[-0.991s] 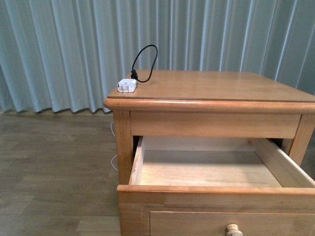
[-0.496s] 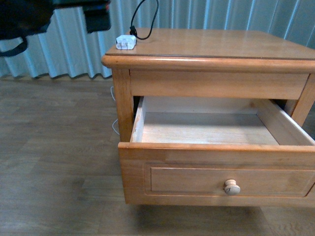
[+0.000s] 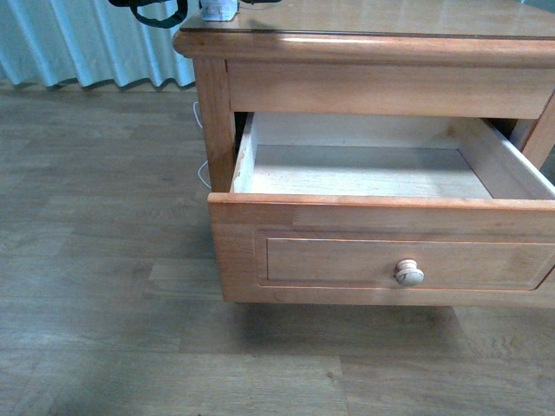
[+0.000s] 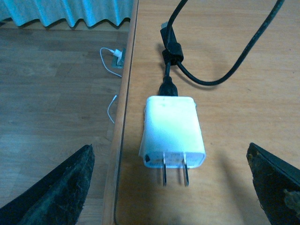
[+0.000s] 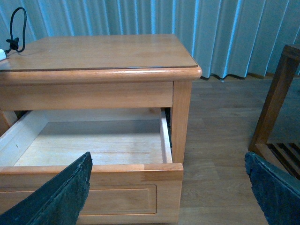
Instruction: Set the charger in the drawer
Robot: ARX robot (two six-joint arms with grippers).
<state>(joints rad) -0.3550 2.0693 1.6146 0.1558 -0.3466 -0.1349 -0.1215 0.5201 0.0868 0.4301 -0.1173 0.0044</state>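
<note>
We see left gripper (image 4: 168, 157) spread wide around charger (image 4: 172, 129) | charger flat on nightstand (image 4: 234, 122) top, left edge | drawer (image 3: 347, 260) open below | right gripper (image 5: 168, 164) fingers apart, facing drawer

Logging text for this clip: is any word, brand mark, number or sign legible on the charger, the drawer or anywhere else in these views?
No readable text in any view.
charger: plain white face, no print visible.
drawer and its knob: bare wood, no label or sign.
</note>
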